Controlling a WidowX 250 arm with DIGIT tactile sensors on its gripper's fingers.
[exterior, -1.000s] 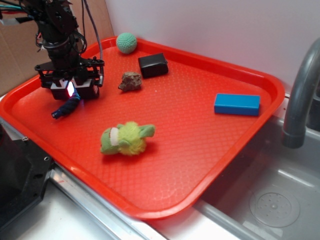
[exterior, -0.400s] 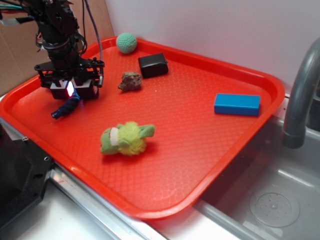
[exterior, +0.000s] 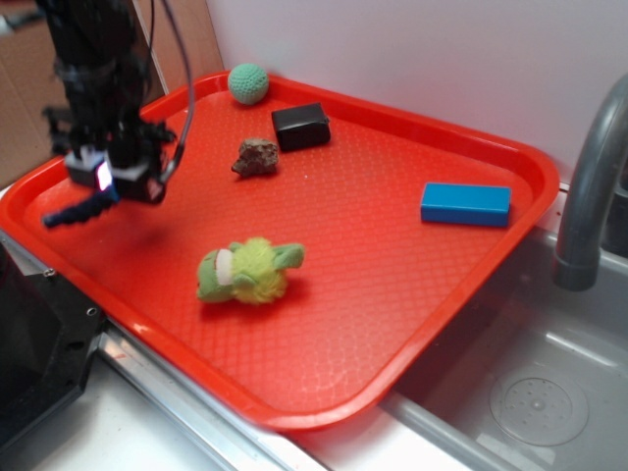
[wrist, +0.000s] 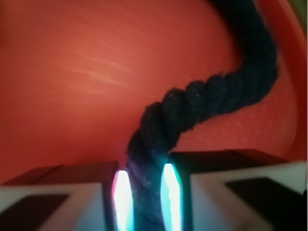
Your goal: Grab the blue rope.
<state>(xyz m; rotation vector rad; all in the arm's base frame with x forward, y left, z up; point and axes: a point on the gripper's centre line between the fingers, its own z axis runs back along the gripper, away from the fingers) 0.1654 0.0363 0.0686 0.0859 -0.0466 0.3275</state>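
One dark navy twisted blue rope [wrist: 192, 103], wavy, between the hand's [exterior: 103, 180] fingers.

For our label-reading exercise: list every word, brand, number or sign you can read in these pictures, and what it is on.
None can be read. The blue block, black box, red tray and gripper holding the blue rope show no legible print in either view.

Looks like a toy kitchen sink setup in a lab: grey faucet [exterior: 589, 186] on the right, steel basin [exterior: 510, 383] with a drain [exterior: 540, 404] near right, an orange-red cafeteria tray [exterior: 412, 294] laid over it, plain white wall [exterior: 422, 59] behind, and cardboard [exterior: 25, 118] at far left.
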